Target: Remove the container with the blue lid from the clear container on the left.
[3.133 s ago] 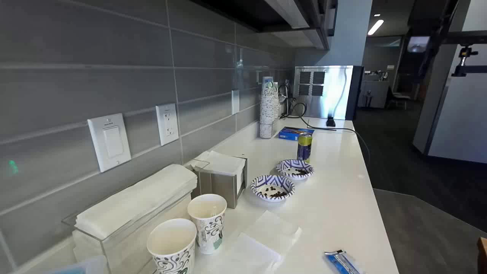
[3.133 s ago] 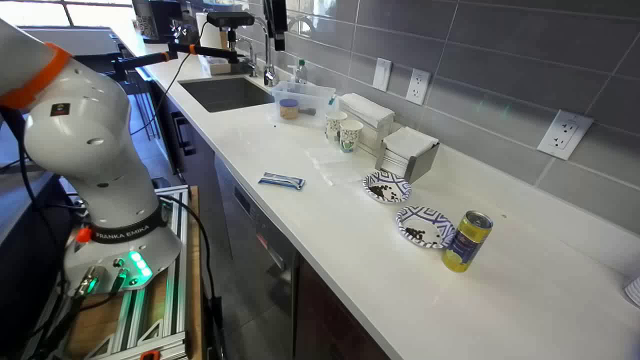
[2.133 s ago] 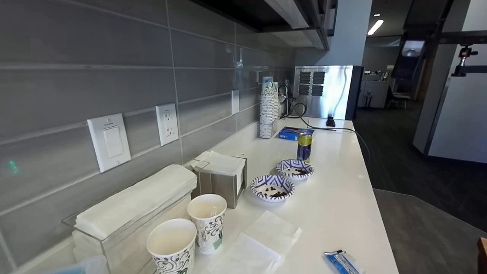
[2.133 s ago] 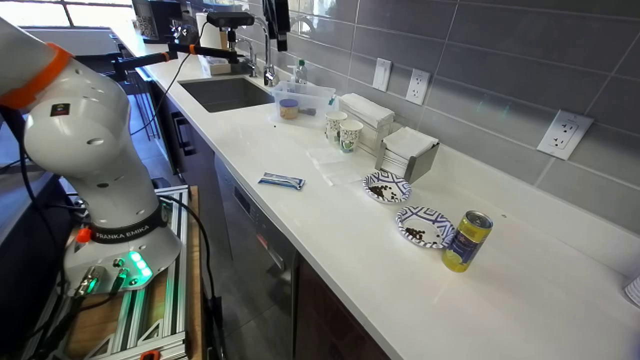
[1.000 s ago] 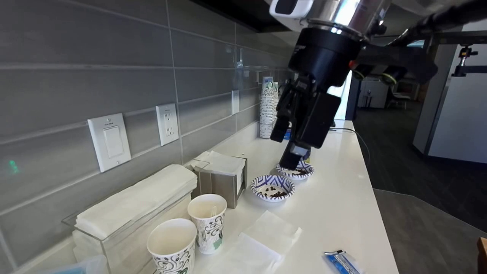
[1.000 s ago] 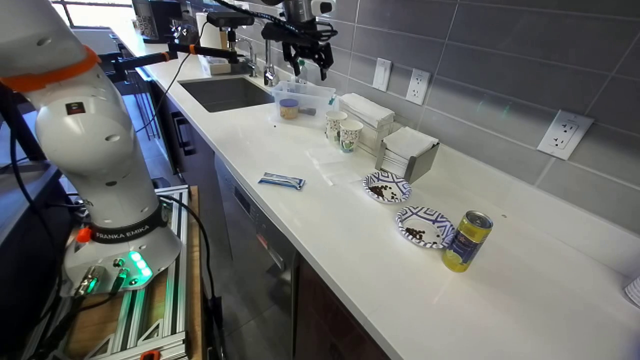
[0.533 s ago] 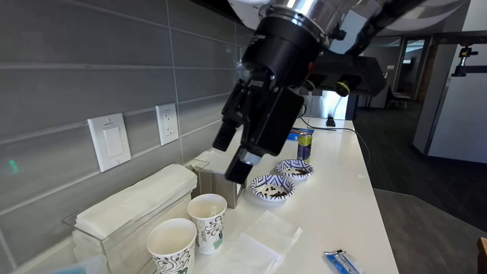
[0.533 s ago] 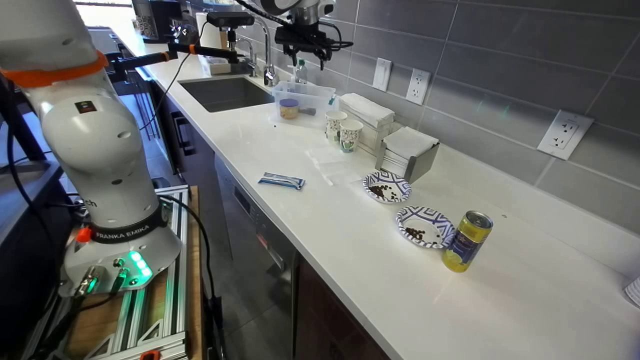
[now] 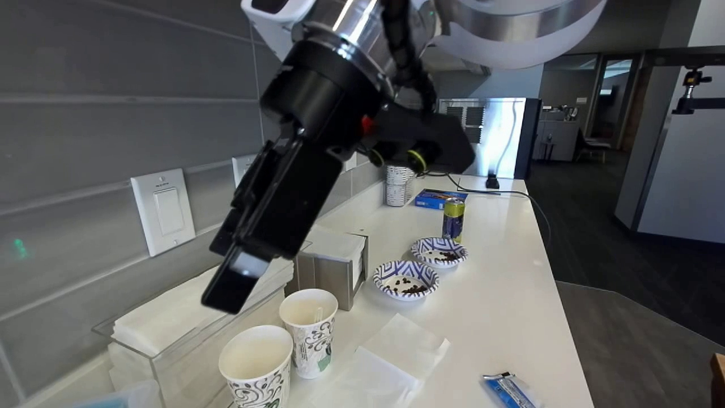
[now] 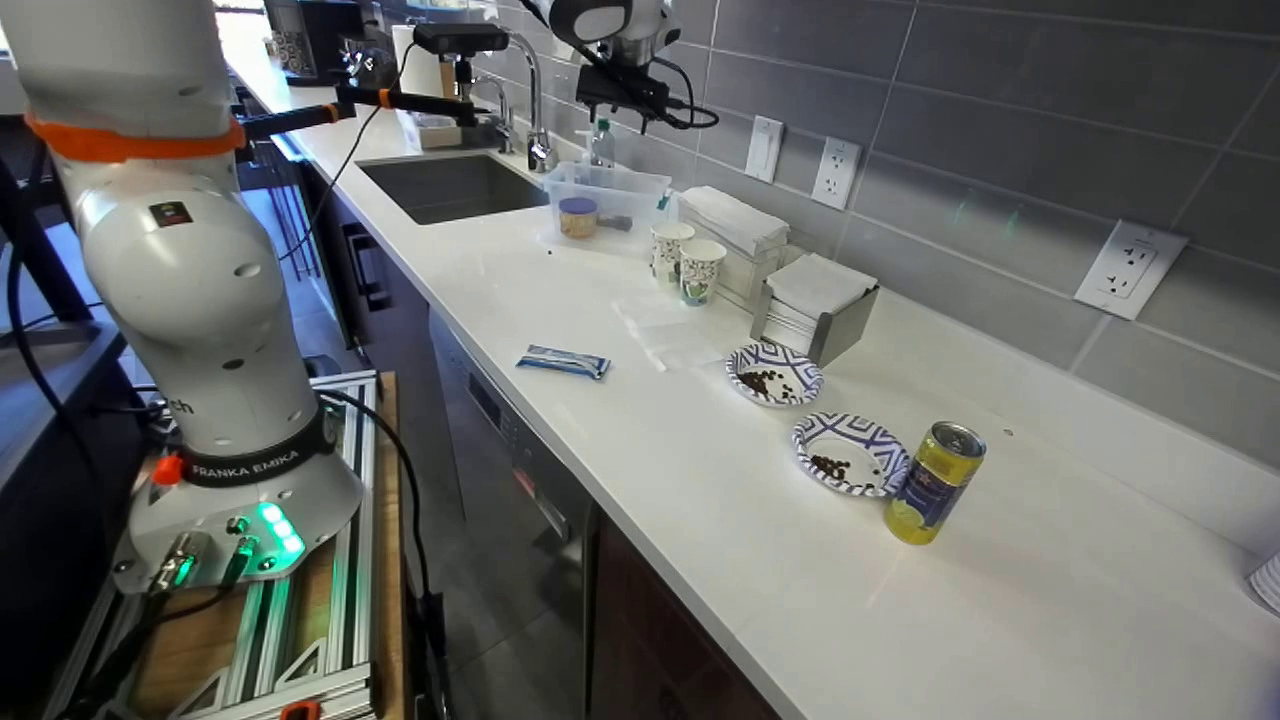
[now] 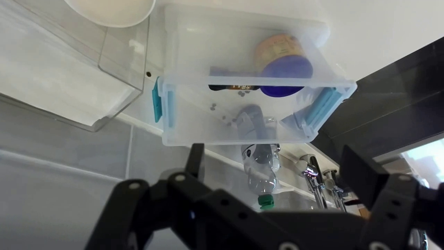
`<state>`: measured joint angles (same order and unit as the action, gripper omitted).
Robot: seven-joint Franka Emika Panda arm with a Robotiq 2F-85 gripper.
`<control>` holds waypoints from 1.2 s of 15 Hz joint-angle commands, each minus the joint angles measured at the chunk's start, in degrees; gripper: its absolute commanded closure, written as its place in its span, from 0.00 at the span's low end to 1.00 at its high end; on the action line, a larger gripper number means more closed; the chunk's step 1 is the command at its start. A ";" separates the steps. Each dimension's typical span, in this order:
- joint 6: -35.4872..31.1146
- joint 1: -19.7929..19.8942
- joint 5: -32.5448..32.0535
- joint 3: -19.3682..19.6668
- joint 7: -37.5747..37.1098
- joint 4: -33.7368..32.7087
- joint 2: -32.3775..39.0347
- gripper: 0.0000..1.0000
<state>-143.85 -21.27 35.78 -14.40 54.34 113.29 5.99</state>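
Note:
The container with the blue lid (image 10: 578, 218) is a small squat tub with a yellow-orange body. It stands inside the clear container (image 10: 645, 183), near the sink, in an exterior view. In the wrist view the blue-lidded container (image 11: 286, 69) is at the tub's upper right, seen partly through the wall of the clear container (image 11: 194, 118). Only a corner of the clear container (image 9: 141, 394) shows in an exterior view. My gripper (image 11: 274, 154) is open and empty, its fingers wide apart. It also hangs in the air in both exterior views (image 9: 224, 266) (image 10: 618, 115), above the counter near the wall.
A dark item (image 11: 234, 87) lies beside the blue-lidded container. A green-capped bottle (image 11: 266, 199) and a faucet (image 11: 312, 173) stand behind the tub. Paper cups (image 10: 698, 272) and a napkin holder (image 10: 735, 225) stand beside it. The sink (image 10: 450, 190) is on its far side.
The arm has swung into view and moved over the counter towards the clear container, with the gripper coming lower and tilted. The blue-lidded container and the clear container have not moved.

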 commanded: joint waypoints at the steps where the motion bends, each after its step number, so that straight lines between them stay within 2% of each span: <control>1: 0.26 2.31 -0.33 -2.78 -0.56 -1.44 1.65 0.00; 9: 0.32 2.60 -0.14 -3.51 -0.68 -3.93 4.06 0.00; 14: -1.07 3.12 0.57 -6.01 1.31 -7.91 9.79 0.00; 18: -2.99 2.59 -1.70 -7.73 0.11 -12.76 16.29 0.00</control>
<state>-144.47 -19.07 36.20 -20.23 54.60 105.10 16.45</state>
